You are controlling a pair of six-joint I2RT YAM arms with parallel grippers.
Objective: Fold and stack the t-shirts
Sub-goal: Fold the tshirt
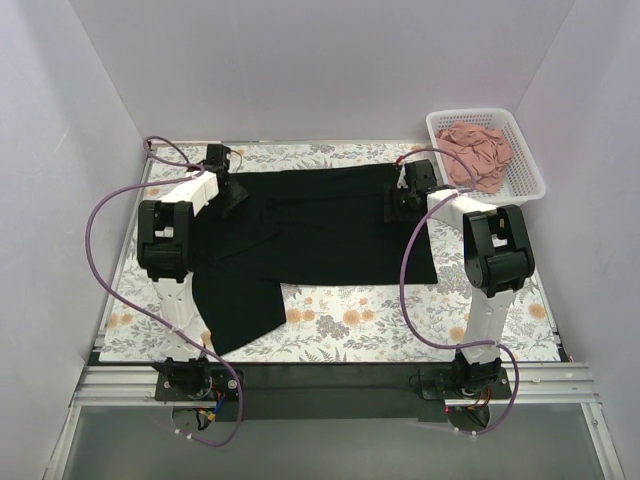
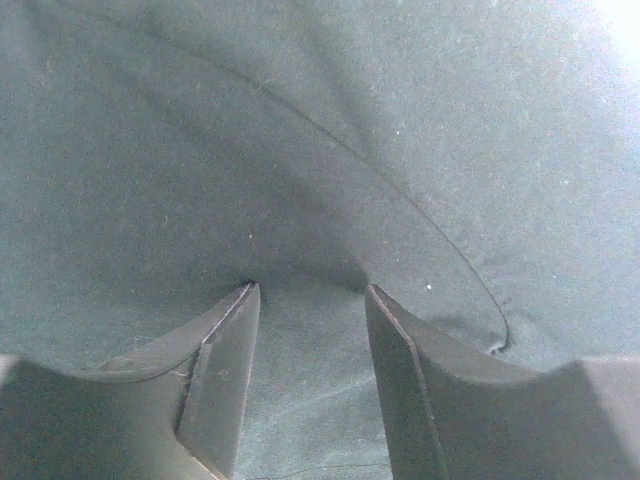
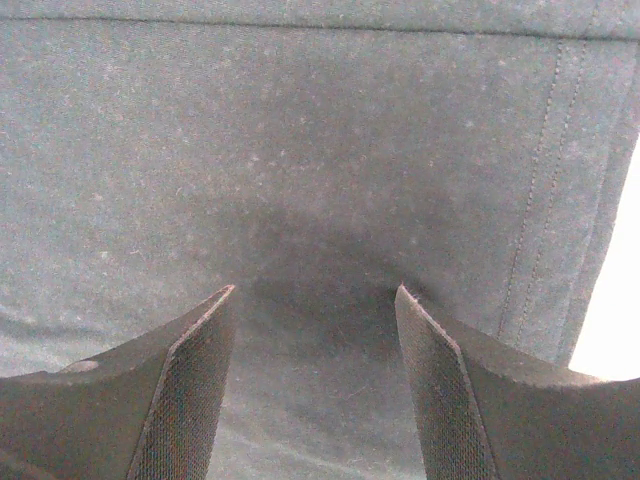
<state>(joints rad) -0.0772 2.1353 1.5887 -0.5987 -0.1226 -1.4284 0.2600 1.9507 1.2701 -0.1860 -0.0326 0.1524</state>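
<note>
One black t-shirt (image 1: 320,225) spread, matte weave | one pink t-shirt (image 1: 478,152) crumpled

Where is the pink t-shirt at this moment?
In the top view, the pink t-shirt lies crumpled inside the white basket at the far right, right of the black t-shirt.

left hand (image 2: 310,292) fingers apart, tips pressed into the black t-shirt (image 2: 300,150).

The left arm (image 1: 170,240) reaches forward from its base, elbow raised, wrist bent down toward the far left, jaws parted partway. The right arm (image 1: 497,255) mirrors it on the far right, wrist angled down, jaws standing wider apart, tips pointing downward.
</note>
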